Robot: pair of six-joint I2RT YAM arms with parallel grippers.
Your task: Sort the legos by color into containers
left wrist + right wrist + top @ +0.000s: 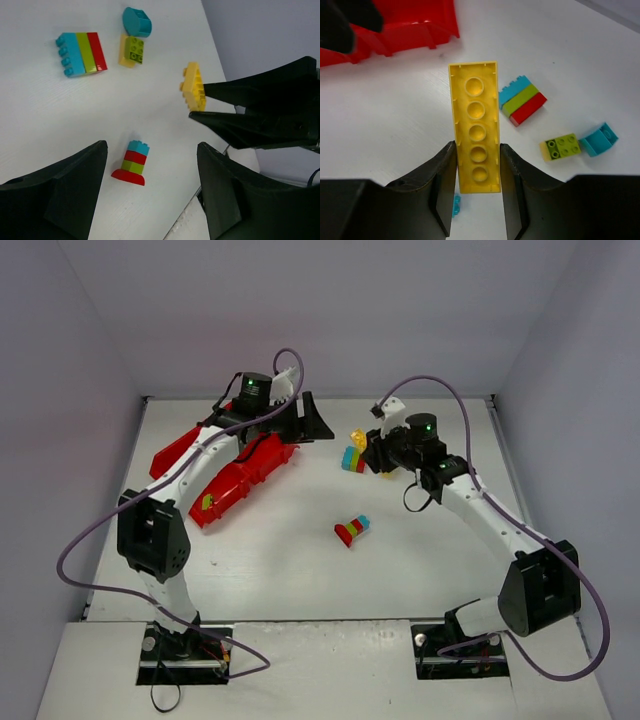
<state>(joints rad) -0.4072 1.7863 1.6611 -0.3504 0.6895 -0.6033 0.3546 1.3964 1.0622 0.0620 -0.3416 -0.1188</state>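
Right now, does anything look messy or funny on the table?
Nothing looks spilled or broken. The red tray sits slanted on the table. The small stack mid-table and the striped block are joined in mixed colours. The right gripper holds a long yellow brick.

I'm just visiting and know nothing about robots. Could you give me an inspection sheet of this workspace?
Surface: white table.
Job's things: red tray at left; striped stack, small stack, teal brick and lime-on-yellow pair loose on the table.
Clutter: nothing seen.
Grippers: left gripper open, empty; right gripper, fingers shut on a long yellow brick.
Cables: purple cables loop beside each arm.
Surroundings: plain grey walls on three sides.
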